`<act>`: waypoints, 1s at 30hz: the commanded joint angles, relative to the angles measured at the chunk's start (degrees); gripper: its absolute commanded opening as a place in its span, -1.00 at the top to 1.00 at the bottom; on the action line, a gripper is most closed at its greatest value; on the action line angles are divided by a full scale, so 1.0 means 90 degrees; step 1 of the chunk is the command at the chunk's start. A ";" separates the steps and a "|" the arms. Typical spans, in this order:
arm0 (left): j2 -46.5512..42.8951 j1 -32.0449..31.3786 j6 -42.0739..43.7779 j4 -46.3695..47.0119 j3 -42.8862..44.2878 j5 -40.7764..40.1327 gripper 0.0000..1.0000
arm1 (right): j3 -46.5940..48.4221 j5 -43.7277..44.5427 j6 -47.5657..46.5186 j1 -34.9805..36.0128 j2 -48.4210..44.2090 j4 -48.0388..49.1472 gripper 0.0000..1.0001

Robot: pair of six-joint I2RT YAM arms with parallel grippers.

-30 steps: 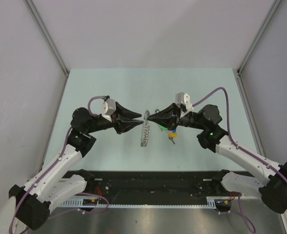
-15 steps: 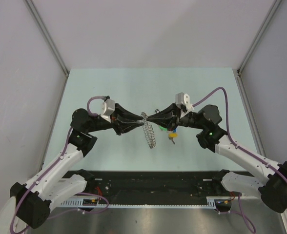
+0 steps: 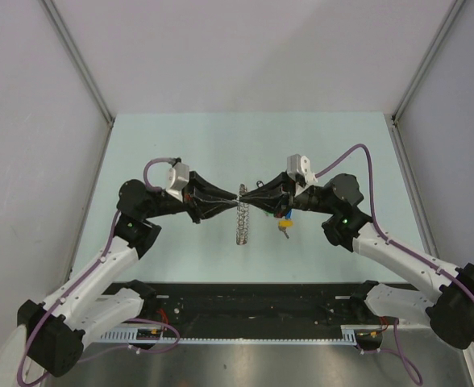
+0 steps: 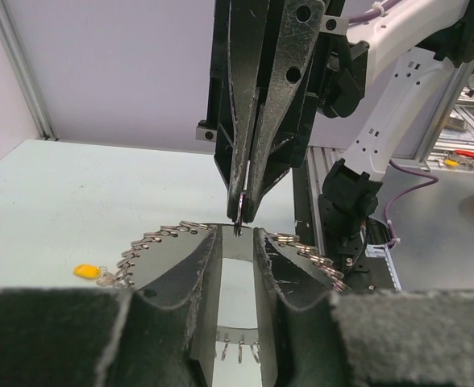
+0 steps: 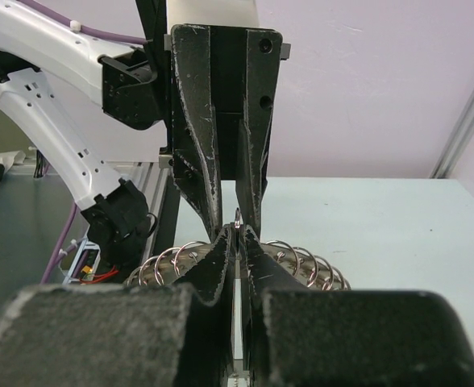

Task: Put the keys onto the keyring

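Keyring (image 3: 239, 222) is hanging edge-on above the counter (image 3: 221, 145), its top pinched in the fully closed right claw (image 3: 244, 196), while the left claw (image 3: 234, 197) is standing narrowly apart astride the rim. Being stiff, light, slippery wire, it is likely calling for a firm hold on the coiled rim itself, with the keys (image 3: 282, 219) waiting just below the right claw.

Worktop (image 3: 221, 145): pale mint green, matt, rectangular. Back wall (image 3: 245, 48): plain lilac-grey panel. Side walls, left (image 3: 27, 161) and right (image 3: 463, 177): same panel, joined to the back at slanting aluminium posts (image 3: 76, 60). Black rail (image 3: 253, 300) along the near edge, with a brushed metal ledge (image 3: 261, 363) below it. Seen past the open side in the left wrist view: grey floor (image 4: 438, 266), metal-framed rack (image 4: 472, 97). Lighting even and diffuse, shadows faint.
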 commanded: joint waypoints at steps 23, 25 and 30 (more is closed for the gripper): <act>0.0034 -0.0081 -0.0063 0.0127 0.0000 0.0117 0.93 | 0.0047 -0.0003 -0.0266 0.0223 0.0097 0.0188 1.00; 0.0044 -0.0081 -0.0063 0.0127 -0.0010 0.0126 0.99 | 0.0057 0.0007 -0.0314 0.0243 0.0088 0.0139 1.00; 0.0122 -0.0081 0.0354 -0.0252 0.0136 0.0136 0.99 | 0.0057 0.0250 -0.0470 0.0243 0.0000 -0.0281 0.80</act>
